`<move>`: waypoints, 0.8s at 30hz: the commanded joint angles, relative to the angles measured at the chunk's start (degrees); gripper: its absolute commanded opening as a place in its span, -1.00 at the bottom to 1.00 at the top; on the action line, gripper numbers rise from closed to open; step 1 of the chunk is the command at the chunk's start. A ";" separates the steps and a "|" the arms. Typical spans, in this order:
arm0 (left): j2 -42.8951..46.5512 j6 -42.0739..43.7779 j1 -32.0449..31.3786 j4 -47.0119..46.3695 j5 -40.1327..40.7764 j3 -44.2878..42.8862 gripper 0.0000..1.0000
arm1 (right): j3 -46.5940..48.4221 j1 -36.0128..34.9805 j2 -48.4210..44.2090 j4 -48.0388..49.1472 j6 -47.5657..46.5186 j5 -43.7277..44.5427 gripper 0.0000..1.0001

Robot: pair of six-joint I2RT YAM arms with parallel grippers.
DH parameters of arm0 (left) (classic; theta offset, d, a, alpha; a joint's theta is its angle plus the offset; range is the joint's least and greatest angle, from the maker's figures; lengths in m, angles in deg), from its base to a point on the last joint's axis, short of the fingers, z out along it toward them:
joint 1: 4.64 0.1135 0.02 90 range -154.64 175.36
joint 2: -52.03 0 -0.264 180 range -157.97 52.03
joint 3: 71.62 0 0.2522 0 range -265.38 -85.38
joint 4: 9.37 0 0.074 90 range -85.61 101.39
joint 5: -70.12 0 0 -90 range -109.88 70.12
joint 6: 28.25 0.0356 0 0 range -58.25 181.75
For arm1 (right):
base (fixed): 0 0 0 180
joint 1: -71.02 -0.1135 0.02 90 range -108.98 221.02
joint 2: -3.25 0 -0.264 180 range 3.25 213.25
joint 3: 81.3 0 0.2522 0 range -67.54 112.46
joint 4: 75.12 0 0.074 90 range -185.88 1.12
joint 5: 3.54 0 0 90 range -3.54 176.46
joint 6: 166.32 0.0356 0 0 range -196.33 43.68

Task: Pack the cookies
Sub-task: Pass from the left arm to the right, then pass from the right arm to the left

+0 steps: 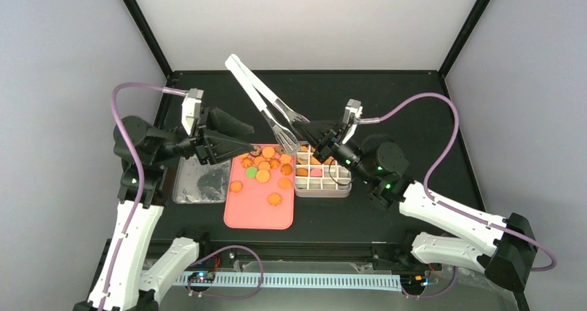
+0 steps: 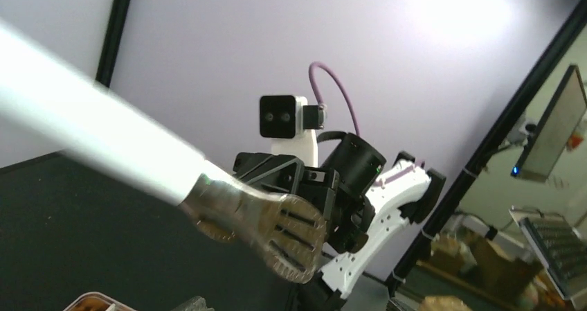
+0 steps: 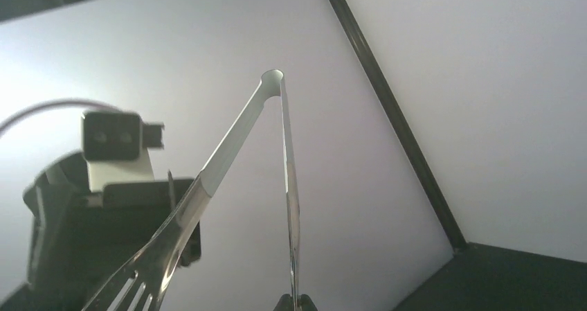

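Black tabletop [image 1: 387, 96] inside pale grey walls fills our view. The only screen we see, a monitor [image 2: 554, 124] at the edge of the left wrist view, is too blurred to read.

A pink tray [image 1: 257, 214] holds most of the cookies [image 1: 263, 167], heaped at its far end with a few loose nearer us. Just to its right, a white gridded tin [image 1: 322, 190] has orange and pink ones in some cells. Left of the tray lies an empty, shallow silvery-grey container.

We see the right gripper [image 1: 315, 132] clenched on metal tongs [image 1: 257, 89], whose slotted heads hang over the tray's far right corner. The left gripper [image 1: 250, 138] hovers over the tray's far left corner, jaws apart and grasping nothing.
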 commanded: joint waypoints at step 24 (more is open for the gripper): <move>-3.42 -19.10 2.98 -18.44 8.93 -0.42 0.16 | 3.11 -1.94 3.39 12.08 8.98 -1.68 -0.98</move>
